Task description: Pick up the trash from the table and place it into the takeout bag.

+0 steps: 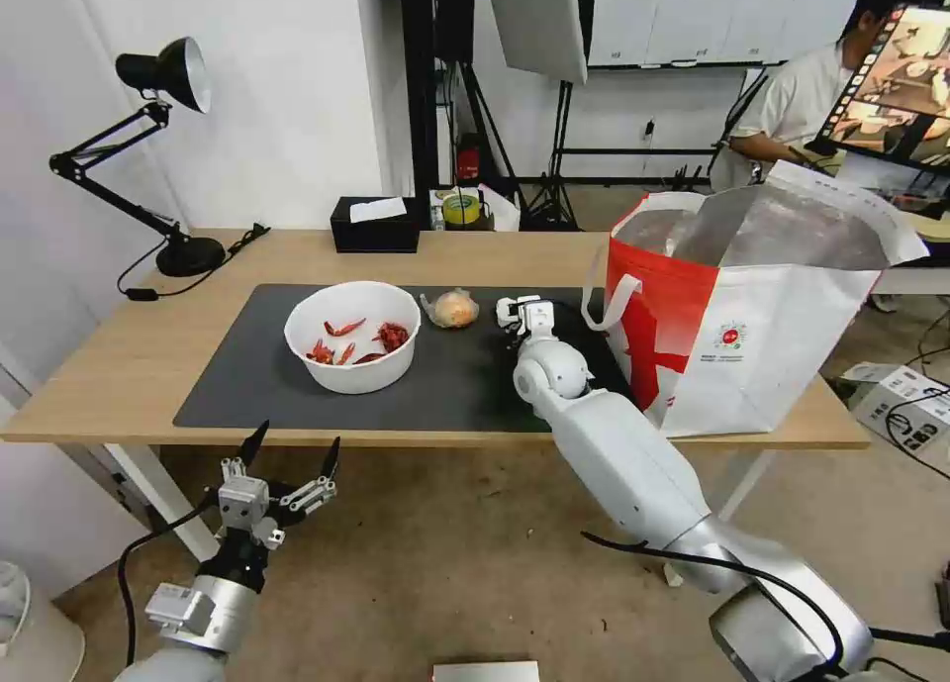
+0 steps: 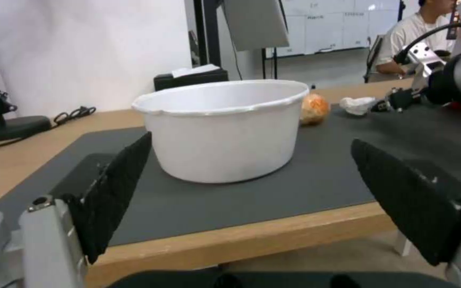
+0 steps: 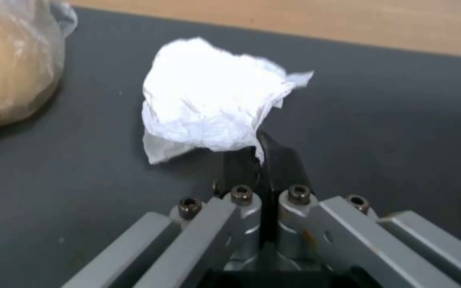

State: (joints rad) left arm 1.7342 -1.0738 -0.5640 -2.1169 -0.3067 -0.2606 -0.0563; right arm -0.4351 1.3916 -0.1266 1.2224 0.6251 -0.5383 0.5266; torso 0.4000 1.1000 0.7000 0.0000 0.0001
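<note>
Presently my right gripper (image 3: pixel 262 160) sits low over the dark mat (image 1: pixel 465 385) on the counter (image 1: pixel 119 365), its jaws drawn together and pinching the near edge of the crumpled white tissue (image 3: pixel 209 108). In the right wrist view the bulk of the tissue lies just beyond the jaw tips, away from the wrist. I cannot tell whether the wad is off the mat yet.

The takeout bag (image 1: pixel 782 355) stands upright and open at the right end of the counter, just to the right of this gripper. My judgement: the carry is a short move to the right, with enough lift to clear the bag's tall rim. The pinch covers only a corner of the tissue, so a slip is the main risk.

Remaining trash: the white bowl (image 1: pixel 353 336) with red scraps sits mid-mat, and the small clear bag of orange food (image 1: pixel 453 309) lies between bowl and tissue. My left gripper (image 1: pixel 287 464) hangs at the counter's front edge, just above surface height, jaws wide apart, facing the bowl and nearer to it than the right arm.
</note>
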